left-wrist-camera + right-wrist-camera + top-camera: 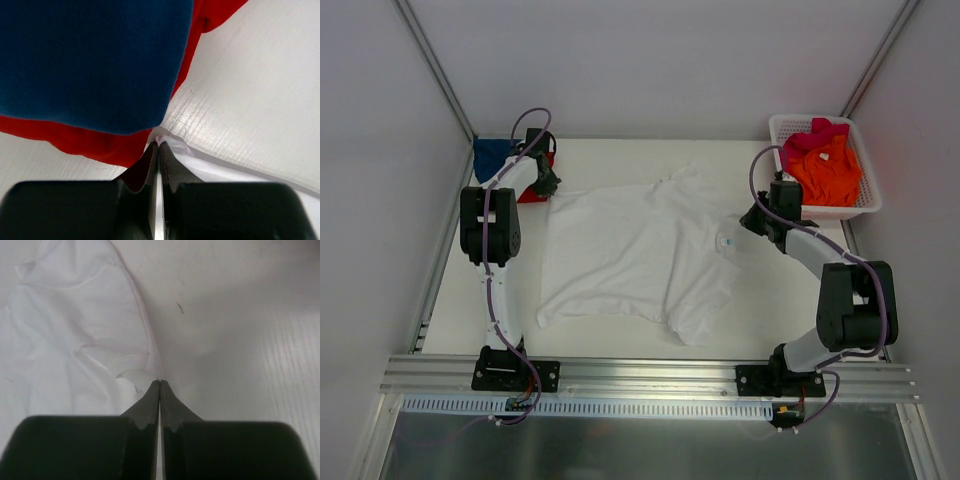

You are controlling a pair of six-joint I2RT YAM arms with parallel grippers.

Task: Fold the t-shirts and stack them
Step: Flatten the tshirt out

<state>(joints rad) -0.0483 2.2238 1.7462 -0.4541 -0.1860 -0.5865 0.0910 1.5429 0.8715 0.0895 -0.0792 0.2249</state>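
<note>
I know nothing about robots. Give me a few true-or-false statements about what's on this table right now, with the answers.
1. The white t-shirt lies spread on the table between the two arms. True.
2. The blue t-shirt lies on top of the red t-shirt. True.
3. The basket holds only white clothes. False: it holds the orange t-shirt and pink t-shirt.
4. Both grippers are wide open. False: the left gripper and right gripper are shut, each pinching an edge of the white t-shirt.

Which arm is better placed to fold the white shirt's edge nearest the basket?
Right. The right fingers pinch the white t-shirt there; the left fingers grip its opposite edge.
</note>
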